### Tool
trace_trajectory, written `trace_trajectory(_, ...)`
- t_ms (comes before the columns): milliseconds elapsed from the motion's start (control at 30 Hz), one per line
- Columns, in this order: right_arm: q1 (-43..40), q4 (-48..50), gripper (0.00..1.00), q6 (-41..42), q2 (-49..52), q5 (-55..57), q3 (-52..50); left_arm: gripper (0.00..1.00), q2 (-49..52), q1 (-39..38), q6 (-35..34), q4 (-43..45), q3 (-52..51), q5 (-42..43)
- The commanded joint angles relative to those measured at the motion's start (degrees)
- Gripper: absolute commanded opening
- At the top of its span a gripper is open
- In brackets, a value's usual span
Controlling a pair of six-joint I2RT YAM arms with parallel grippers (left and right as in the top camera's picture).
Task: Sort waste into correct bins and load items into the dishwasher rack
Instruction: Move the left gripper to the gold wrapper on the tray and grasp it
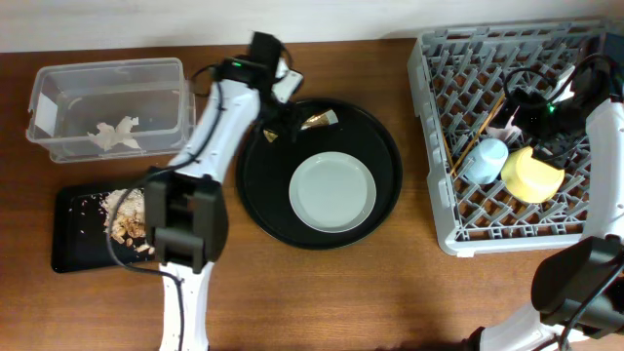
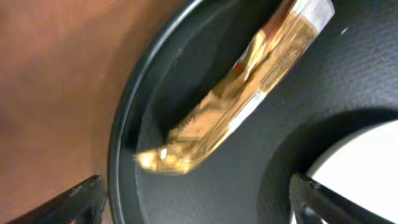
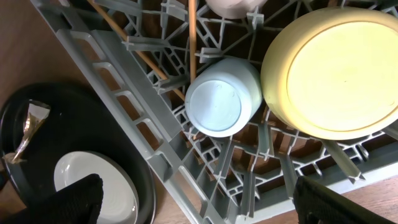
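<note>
- Closest in, on the left of the wooden counter [image 1: 322,302], sits the flat black rectangular tray [image 1: 73,252]. Beige-brown crumbly food scraps [image 1: 122,216] are heaped at its right end, and the left arm [image 1: 185,229] crosses just over that end.
- Centre now: the large round black tray [image 1: 255,185] holds the pale grey-green round plate [image 1: 331,190], lying flat towards its near right side.
- Over to the right is the large square grey plastic rack with its lattice bottom [image 1: 439,200]. In it, the yellow-green bowl [image 1: 531,174] is turned base up, and the small blue cup [image 1: 485,159] is pressed against its left side.
- The right jaws hang above the rack, spread wide with nothing between them; their dark fingertips [image 3: 74,199] frame the cup and bowl.
- Deeper in the rack, the wooden chopsticks [image 3: 191,31] lie on the grid just behind the blue cup. Only an edge of the small pink cup [image 3: 231,6] shows.
- Beyond the plate and apart from it, the small shiny gold-brown wrapper [image 2: 236,99] lies loose on the round tray by the far rim. The left jaws stand wide over it, empty.
- Farthest left is the clear rectangular plastic box [image 1: 107,66] with a white label [image 1: 43,115], and the crumpled white tissue [image 1: 115,132] rests inside.
</note>
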Motion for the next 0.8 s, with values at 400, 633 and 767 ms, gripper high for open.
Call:
trace_trajectory(400,-0.07,-0.02,0.98,-0.15,-0.48,0.26,0.50,0.75,6.14,-5.35,15.32,5.77,-0.07,-15.80)
trace_trajectory(633,-0.07,-0.02,0.98,-0.15,-0.48,0.26,0.50,0.61,7.06,-4.98,15.32,7.74,-0.07,-14.03)
trace_trajectory(767,-0.07,-0.02,0.98,-0.15,-0.48,0.26,0.50,0.41,7.54,-4.98,15.30,7.34,-0.11,-13.40)
